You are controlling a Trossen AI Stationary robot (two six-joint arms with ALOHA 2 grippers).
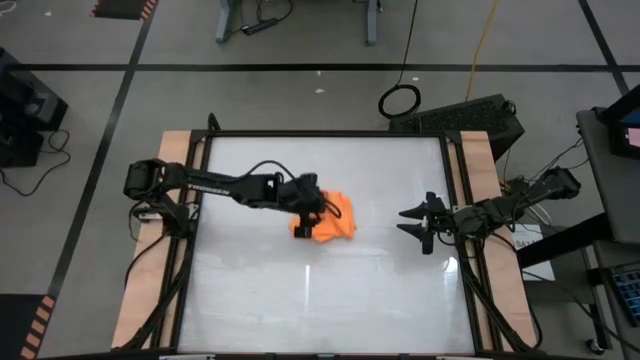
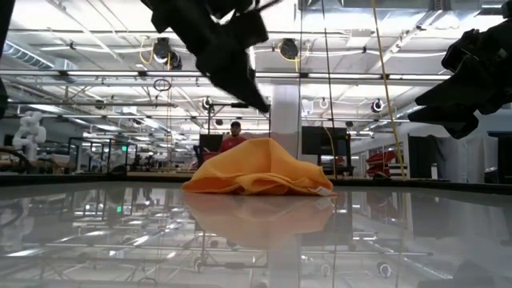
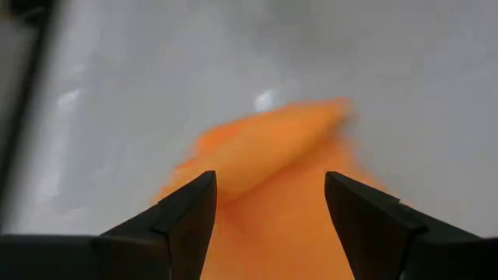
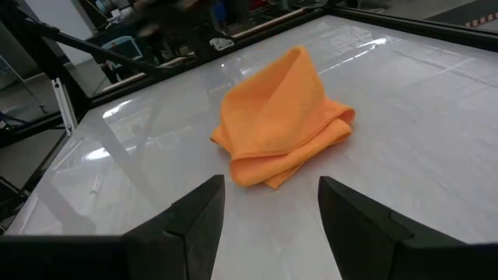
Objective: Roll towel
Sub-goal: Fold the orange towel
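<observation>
Dark fingers of the left gripper (image 1: 312,212) stand spread apart just left of centre in the high view, poised over the left edge of the towel (image 1: 331,219) with nothing pinched between them. Its own wrist view shows the same: the left gripper (image 3: 268,204) parted wide, with the orange towel (image 3: 272,171) filling the gap and running up toward the frame's middle, bare white table beyond. In the low view the left gripper (image 2: 254,98) hangs from the upper left, its tips just above the peak of the towel (image 2: 258,168); they do not touch the cloth.

Outward from there, the towel lies in a loosely folded, humped heap near the centre of the white table (image 1: 300,290), with layered folds along its lower edge in the right wrist view (image 4: 282,117).

Right of centre in the high view, well apart from the cloth, the right gripper (image 1: 417,224) waits with its fingers splayed and empty. Its wrist view shows the right gripper (image 4: 271,210) open toward the heap. A person in red (image 2: 234,138) shows in the room behind.
</observation>
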